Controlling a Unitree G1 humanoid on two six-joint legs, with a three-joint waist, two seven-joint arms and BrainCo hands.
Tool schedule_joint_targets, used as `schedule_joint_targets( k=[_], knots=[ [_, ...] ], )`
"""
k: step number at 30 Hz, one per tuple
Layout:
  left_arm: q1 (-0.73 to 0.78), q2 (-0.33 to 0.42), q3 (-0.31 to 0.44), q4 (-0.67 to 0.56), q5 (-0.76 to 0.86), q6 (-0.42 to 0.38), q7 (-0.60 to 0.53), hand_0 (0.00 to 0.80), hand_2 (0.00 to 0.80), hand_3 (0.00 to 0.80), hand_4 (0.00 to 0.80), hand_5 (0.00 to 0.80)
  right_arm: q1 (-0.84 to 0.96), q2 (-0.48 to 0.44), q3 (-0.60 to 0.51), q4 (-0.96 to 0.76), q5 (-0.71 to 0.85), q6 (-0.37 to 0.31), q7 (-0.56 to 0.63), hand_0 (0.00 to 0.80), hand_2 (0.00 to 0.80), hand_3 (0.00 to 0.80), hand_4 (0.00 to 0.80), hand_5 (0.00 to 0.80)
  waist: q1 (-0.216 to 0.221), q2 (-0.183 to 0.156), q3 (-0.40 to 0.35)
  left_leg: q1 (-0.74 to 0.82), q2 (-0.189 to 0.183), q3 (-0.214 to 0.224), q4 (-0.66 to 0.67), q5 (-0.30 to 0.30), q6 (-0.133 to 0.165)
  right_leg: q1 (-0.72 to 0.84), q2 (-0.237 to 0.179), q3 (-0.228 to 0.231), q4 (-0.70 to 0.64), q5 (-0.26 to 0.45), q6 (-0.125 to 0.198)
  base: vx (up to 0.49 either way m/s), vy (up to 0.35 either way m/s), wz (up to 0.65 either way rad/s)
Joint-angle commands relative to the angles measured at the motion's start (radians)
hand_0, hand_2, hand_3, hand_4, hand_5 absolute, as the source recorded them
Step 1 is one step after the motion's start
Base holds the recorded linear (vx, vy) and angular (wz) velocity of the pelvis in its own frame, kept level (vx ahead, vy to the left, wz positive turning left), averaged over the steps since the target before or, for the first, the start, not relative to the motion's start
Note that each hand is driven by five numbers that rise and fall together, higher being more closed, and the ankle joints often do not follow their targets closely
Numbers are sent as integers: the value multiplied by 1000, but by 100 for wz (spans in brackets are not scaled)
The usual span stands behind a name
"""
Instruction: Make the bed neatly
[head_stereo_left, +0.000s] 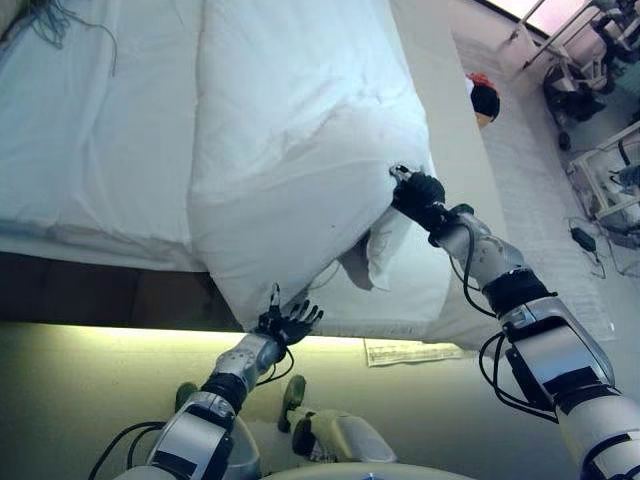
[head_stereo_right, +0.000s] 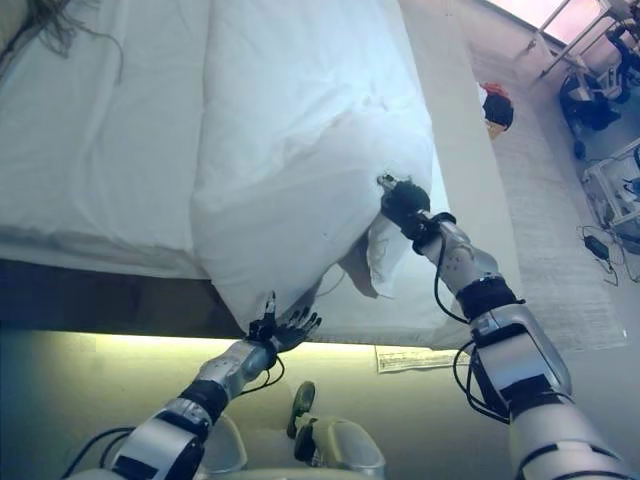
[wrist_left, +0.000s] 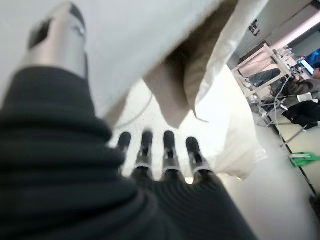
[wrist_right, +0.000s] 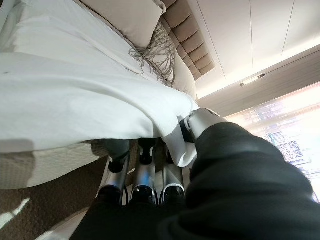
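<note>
The white duvet (head_stereo_left: 300, 130) lay folded over the bed (head_stereo_left: 90, 150), one corner hanging off its near edge. The right hand (head_stereo_left: 418, 195) pinched the duvet's edge between thumb and fingers; the left hand (head_stereo_left: 288, 322) reached under the hanging corner, fingers straight and holding nothing. Pulling one-handed would likely drag the duvet askew.

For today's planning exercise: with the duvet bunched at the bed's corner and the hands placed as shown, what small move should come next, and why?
Probably draw the right hand, whose thumb and fingers pinch the duvet edge, toward the foot of the bed. The duvet lies folded back there, leaving bare sheet and a tucked flap at the corner. The left hand is open below the hanging corner, holding nothing, so only the right can pull.
</note>
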Motion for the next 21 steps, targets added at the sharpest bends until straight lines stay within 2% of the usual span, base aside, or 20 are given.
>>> schedule_joint_targets(
  k=[1, 3, 4, 5, 9, 11, 17, 21],
  knots=[
    [-49, -99, -26, -9, -50, 1, -92, 0, 0, 0, 0, 0, -54, -64, -53, -212, 106, -120, 35, 800, 800, 800, 800, 800, -14, -16, -10, -62, 0, 18, 19, 7, 41, 11, -33, 16, 59, -69, 71, -62, -73, -5],
    [-62, -97, -18, -12, -50, 9, -132, 0, 0, 0, 0, 0, -46, -70, -59, -235, 112, -120, 30, 800, 800, 800, 800, 800, -18, -26, 2, -77, 7, 15, 34, 1, 39, 2, -27, 18, 64, -69, 72, -17, -71, -6],
    [-72, -97, -18, -14, -50, 17, -151, 0, 0, 0, 0, 0, -39, -76, -63, -244, 117, -117, 32, 800, 800, 800, 800, 800, -23, -28, 2, -72, 15, 4, 39, -30, 32, 6, -17, 25, 68, -86, 80, 34, -66, -6],
    [-81, -97, -21, -17, -50, 20, -153, 0, 0, 0, 0, 0, -35, -79, -66, -247, 122, -117, 36, 800, 800, 800, 800, 800, -25, -33, 5, -75, 18, 4, 43, -33, 32, 3, -15, 24, 69, -85, 81, 41, -62, -2],
    [-100, -109, -42, -30, -50, 6, -89, 0, 0, 0, 0, 0, -14, -86, -81, -255, 145, -115, 49, 800, 800, 800, 800, 800, -30, -50, 12, -79, 24, 3, 41, -37, 33, 2, -10, 17, 68, -83, 85, -23, -67, -1],
    [-86, -117, -63, -31, -50, 4, -96, 0, 0, 0, 0, 0, -1, -90, -82, -267, 156, -113, 51, 800, 800, 800, 800, 800, -31, -55, 12, -69, 24, 2, 25, -35, 33, 5, -7, 13, 63, -81, 86, 16, -45, 5],
    [-80, -118, -74, -43, -50, -27, -180, 0, 0, 0, 0, 0, 7, -97, -70, -284, 156, -110, 66, 800, 800, 800, 800, 800, -39, -58, 16, -55, 29, 16, 7, -26, 27, 8, 0, 16, 56, -81, 85, 0, 3, 0],
    [-110, -106, -35, -67, -50, -103, -291, 0, 0, 0, 0, 0, 18, -106, -79, -275, 117, -72, 83, 800, 800, 800, 800, 800, -49, -54, 12, -55, 31, 19, 7, -24, 24, 8, 0, 20, 58, -87, 84, -10, 52, -1]
  ],
)
